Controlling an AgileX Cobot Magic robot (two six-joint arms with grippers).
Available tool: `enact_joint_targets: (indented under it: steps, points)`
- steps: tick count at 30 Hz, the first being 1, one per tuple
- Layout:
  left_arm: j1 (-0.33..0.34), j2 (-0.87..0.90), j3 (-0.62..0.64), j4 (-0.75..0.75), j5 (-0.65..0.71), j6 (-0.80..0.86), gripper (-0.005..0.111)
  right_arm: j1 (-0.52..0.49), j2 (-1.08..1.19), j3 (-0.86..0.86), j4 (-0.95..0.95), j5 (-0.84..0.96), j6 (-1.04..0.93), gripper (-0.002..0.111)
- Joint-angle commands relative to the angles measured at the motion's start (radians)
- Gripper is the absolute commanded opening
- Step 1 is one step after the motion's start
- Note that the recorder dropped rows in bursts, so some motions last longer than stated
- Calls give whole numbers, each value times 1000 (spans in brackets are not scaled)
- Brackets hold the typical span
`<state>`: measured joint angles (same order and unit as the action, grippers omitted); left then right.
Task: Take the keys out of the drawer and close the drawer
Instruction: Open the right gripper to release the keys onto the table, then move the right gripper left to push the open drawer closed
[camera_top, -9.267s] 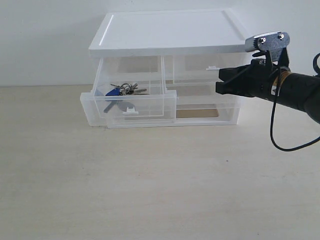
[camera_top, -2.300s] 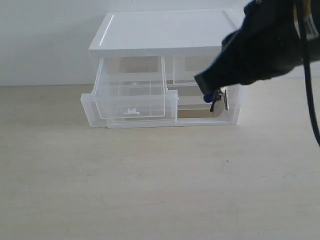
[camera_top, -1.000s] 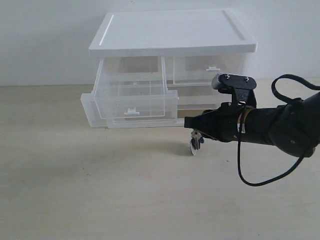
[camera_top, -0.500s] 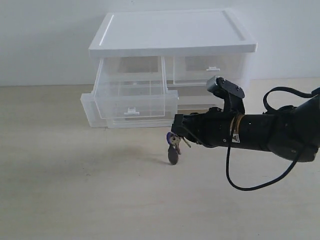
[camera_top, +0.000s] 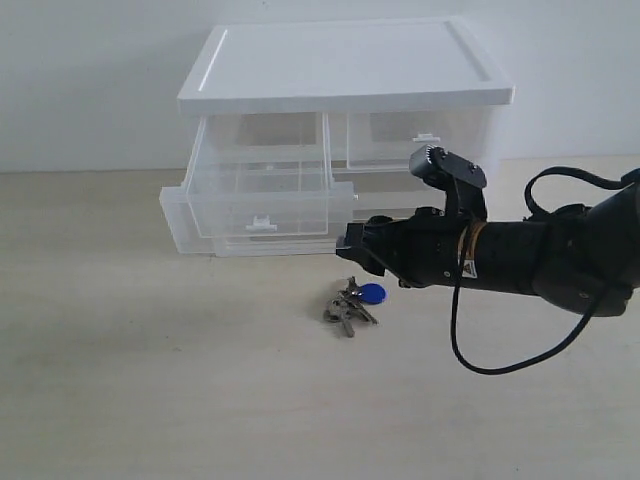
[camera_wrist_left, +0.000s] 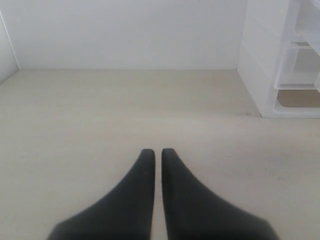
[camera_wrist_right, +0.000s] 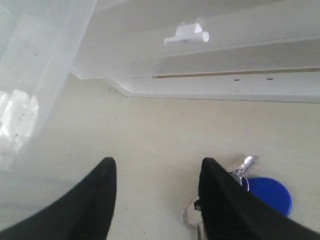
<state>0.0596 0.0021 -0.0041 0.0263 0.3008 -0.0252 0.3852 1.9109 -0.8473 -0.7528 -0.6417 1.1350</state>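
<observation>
Right claw (camera_top: 352, 241) released, empty; keys (camera_top: 352, 303) at its 6 o'clock on tabletop (camera_top: 150, 380); open drawer (camera_top: 262, 198) at 10 o'clock, nearest this arm; left claw (camera_wrist_left: 156, 152) clenched on nothing, well apart.

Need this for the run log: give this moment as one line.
keys: on table, out of drawer | drawer: open | right gripper: open, near keys | left gripper: shut

Bright, even, diffuse light leaves only faint, soft shadows on the pale wooden table (camera_top: 150, 380). The black left end effector (camera_wrist_left: 156, 152) blurs toward its base.
</observation>
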Motion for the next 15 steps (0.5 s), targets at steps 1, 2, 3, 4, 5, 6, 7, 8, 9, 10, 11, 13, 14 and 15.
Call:
enact_joint_targets:
  steps: [1,2,3,4,5,6,7,8,9,10,11,13,14,15]
  points:
    - [3,-2,4,1,0,-14,4,-4,-5,-5,-23,33,-9,47]
    - [3,-2,4,1,0,-14,4,-4,-5,-5,-51,33,-9,47]
    - [3,-2,4,1,0,-14,4,-4,-5,-5,-90,33,-8,46]
    - [3,-2,4,1,0,-14,4,-4,-7,-5,-114,33,-8,43]
    - [3,-2,4,1,0,-14,4,-4,-15,-5,-148,44,-8,32]
    - [3,-2,4,1,0,-14,4,-4,-22,-5,-153,59,-20,24]
    - [3,-2,4,1,0,-14,4,-4,-44,-5,-154,108,-47,6]
    - [3,-2,4,1,0,-14,4,-4,-57,-5,-171,135,-49,0]
    - [3,-2,4,1,0,-14,4,-4,-92,-5,-209,178,-49,0]
    - [3,-2,4,1,0,-14,4,-4,-134,-3,-233,235,-49,0]
    - [3,-2,4,1,0,-14,4,-4,-152,-3,-234,260,-49,0]
    - [3,-2,4,1,0,-14,4,-4,-200,-3,-240,322,-49,0]
    - [3,-2,4,1,0,-14,4,-4,-218,-3,-240,337,-49,0]
    - [3,-2,4,1,0,-14,4,-4,-240,-3,-240,347,-47,0]
